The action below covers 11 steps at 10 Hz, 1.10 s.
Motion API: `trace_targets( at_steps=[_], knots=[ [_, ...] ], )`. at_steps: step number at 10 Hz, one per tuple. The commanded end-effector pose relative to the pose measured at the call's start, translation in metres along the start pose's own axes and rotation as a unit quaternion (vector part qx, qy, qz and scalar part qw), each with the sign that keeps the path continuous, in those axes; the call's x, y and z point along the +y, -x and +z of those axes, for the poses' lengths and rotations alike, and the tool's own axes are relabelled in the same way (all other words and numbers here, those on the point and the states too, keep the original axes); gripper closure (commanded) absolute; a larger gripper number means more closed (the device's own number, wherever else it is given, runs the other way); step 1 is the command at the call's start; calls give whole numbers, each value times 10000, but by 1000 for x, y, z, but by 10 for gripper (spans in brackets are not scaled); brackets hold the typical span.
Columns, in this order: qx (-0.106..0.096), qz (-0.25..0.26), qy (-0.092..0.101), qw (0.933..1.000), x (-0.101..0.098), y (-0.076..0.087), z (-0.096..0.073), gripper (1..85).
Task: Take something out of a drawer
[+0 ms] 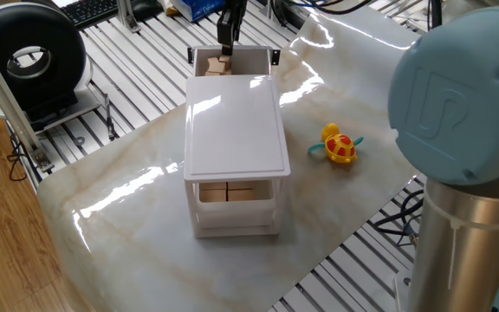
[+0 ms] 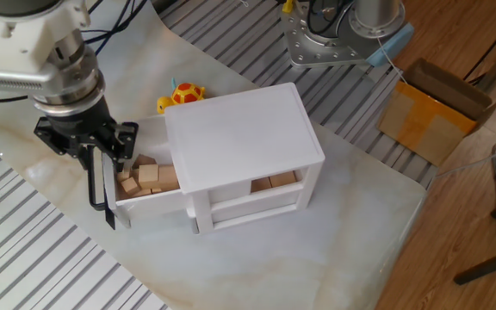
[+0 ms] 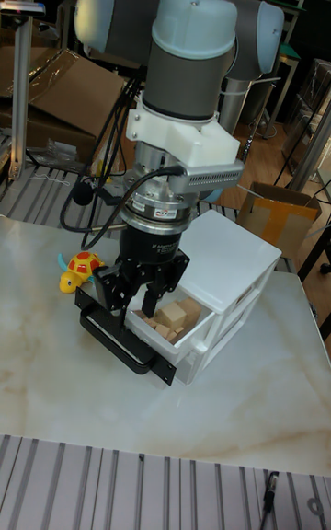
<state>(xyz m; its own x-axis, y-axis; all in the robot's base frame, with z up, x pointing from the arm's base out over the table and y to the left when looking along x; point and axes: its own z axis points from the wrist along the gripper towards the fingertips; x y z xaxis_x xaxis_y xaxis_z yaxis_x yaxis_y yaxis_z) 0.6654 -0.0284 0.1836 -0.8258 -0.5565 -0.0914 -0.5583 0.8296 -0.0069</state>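
Above the open drawer [image 2: 145, 200] our gripper [image 3: 147, 310] hangs; whether it grasps a pale tan wooden cube [image 2: 149, 175] we cannot tell.

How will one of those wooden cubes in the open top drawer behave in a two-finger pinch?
Probably stiff: each wooden cube looks solid with flat faces, so the gripper should get parallel contact. Likely light, given its small size. It won't roll, but neighbours in the drawer lie jumbled against it and may shift.
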Motion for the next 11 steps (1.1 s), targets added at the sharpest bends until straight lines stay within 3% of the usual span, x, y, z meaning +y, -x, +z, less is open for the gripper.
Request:
trace_targets(
  at_steps=[1,5,7,10,11],
  knots=[
    [-9,93,-52,9999,7,-10,-15,393],
    [28,184,-155,9997,4,-16,-20,437],
    [-160,669,192,9974,22,-5,-20,470],
    [-261,1472,168,9886,19,0,-20,490],
    [-306,1923,216,9806,20,3,-21,490]
  ],
)
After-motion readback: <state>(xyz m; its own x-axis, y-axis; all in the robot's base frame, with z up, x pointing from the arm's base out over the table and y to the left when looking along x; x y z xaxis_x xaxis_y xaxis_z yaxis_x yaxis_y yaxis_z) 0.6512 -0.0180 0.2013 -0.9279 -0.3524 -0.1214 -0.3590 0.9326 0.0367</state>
